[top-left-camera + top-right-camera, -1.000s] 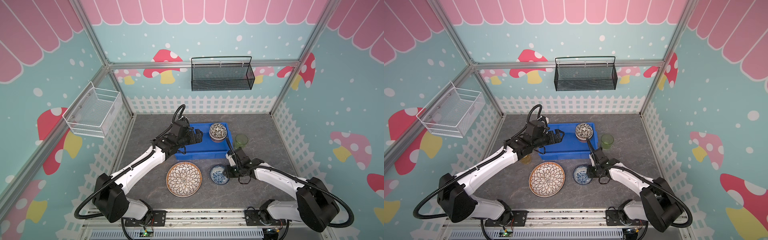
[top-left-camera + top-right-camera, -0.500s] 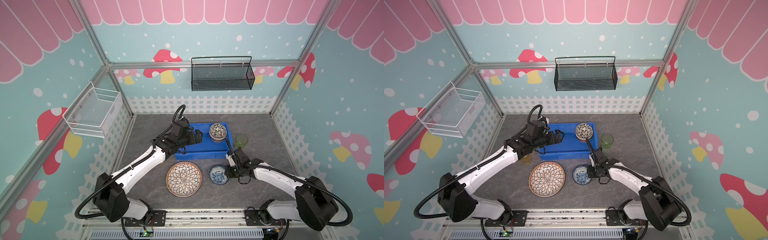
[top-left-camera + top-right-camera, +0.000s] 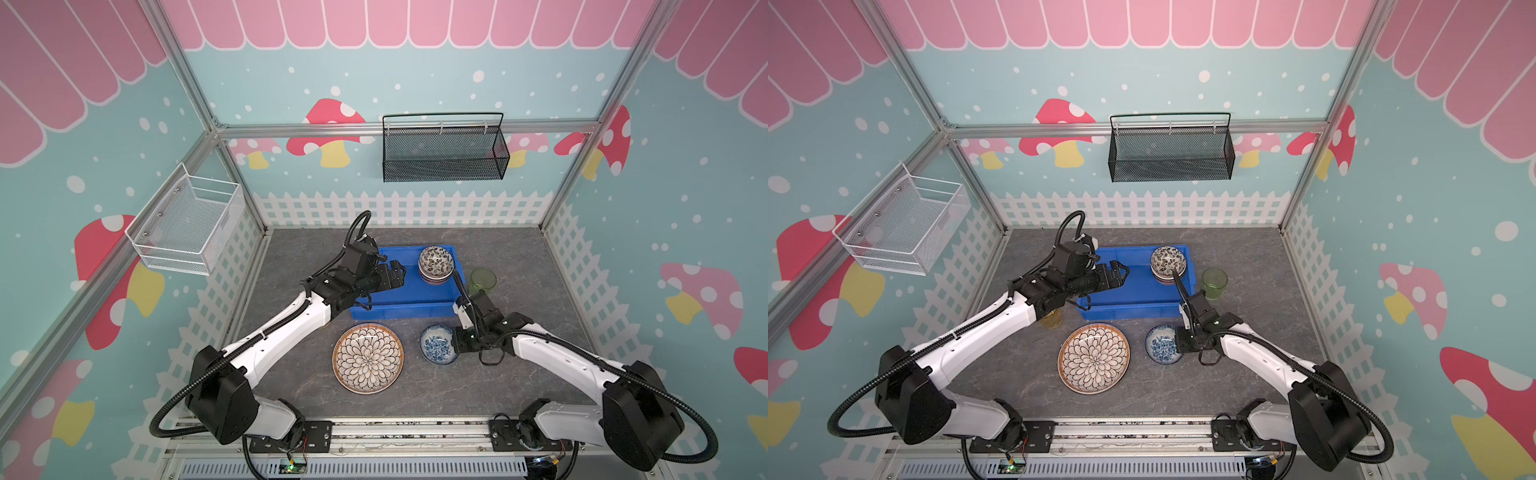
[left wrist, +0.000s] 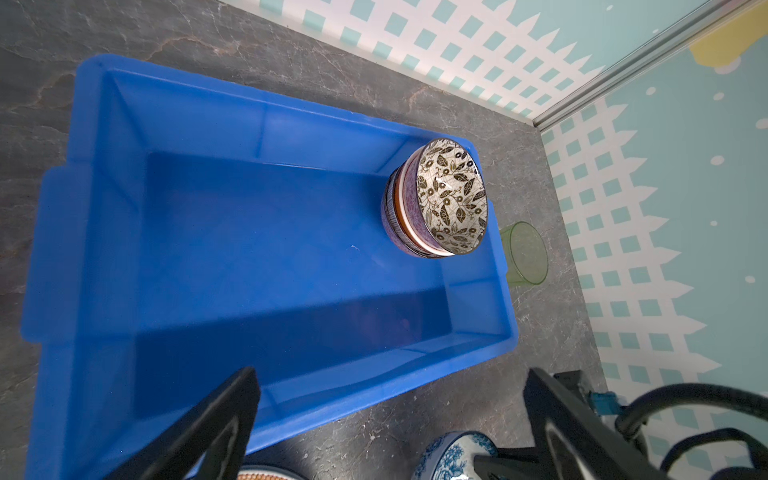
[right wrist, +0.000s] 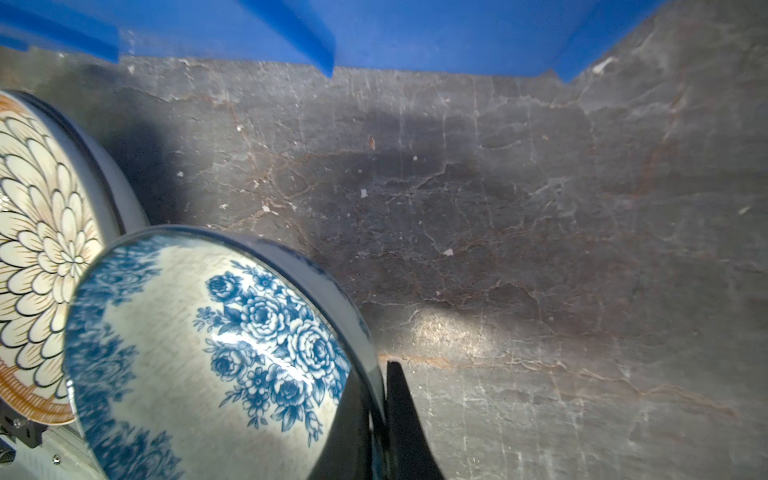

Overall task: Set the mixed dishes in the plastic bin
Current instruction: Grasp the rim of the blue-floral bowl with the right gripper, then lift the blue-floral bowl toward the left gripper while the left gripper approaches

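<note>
The blue plastic bin (image 3: 399, 299) holds a stack of small patterned bowls (image 3: 435, 264) at its right end. A blue floral bowl (image 3: 436, 344) hangs just above the table in front of the bin, and my right gripper (image 5: 378, 415) is shut on its right rim, one finger inside and one outside. The brown-rimmed petal plate (image 3: 368, 358) lies left of that bowl. A green cup (image 3: 482, 281) stands right of the bin. An amber cup (image 3: 1052, 318) peeks out under my left arm. My left gripper (image 4: 390, 424) hangs open and empty over the bin's left half.
A black mesh basket (image 3: 442, 151) hangs on the back wall and a white wire basket (image 3: 187, 226) on the left wall. White picket fencing edges the grey stone table (image 3: 519, 266). Bare tabletop lies right of the green cup.
My right gripper has closed onto the rim of the blue floral bowl. The left arm and the other dishes have stayed where they were.
</note>
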Available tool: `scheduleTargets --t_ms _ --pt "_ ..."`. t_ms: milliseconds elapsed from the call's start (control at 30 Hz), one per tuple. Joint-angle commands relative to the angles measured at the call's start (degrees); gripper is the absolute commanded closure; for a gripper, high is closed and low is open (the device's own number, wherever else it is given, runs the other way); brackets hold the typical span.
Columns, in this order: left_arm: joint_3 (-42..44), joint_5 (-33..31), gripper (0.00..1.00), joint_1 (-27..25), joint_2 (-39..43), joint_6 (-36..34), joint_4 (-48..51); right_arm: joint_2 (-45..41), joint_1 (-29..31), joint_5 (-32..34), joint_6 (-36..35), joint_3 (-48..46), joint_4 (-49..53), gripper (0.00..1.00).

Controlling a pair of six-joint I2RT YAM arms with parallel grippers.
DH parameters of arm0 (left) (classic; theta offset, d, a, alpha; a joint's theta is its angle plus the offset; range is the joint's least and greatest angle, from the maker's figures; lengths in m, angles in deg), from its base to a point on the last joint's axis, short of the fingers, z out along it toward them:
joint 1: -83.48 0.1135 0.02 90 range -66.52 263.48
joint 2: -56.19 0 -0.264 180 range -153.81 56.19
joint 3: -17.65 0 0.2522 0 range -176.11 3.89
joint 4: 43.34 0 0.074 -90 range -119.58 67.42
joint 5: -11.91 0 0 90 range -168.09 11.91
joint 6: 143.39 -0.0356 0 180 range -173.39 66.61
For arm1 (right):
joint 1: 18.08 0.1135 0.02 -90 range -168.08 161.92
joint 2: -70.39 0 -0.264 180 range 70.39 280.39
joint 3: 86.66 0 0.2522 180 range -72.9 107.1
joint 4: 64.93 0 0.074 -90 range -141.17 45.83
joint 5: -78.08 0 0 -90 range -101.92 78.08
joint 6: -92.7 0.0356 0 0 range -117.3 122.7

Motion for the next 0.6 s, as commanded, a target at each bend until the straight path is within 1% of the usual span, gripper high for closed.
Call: scheduleTargets --t_ms 0,133,267,567 --pt "1.5 0.3 0.0 0.4 1.9 1.8 2.6 -2.4 0.4 1.2 -1.4 5.1 3.4 1.0" --pt "1.7 0.9 0.0 0.5 2.4 2.2 5.2 -1.3 0.5 2.8 -3.4 10.3 7.2 1.0" --pt "2.7 1.6 0.01 0.2 3.4 3.1 5.6 1.3 0.5 3.6 -5.2 14.5 8.6 1.0" --pt "3.0 1.6 0.05 -4.1 3.8 3.8 6.3 8.1 0.4 4.2 -8.3 22.4 9.0 1.0"
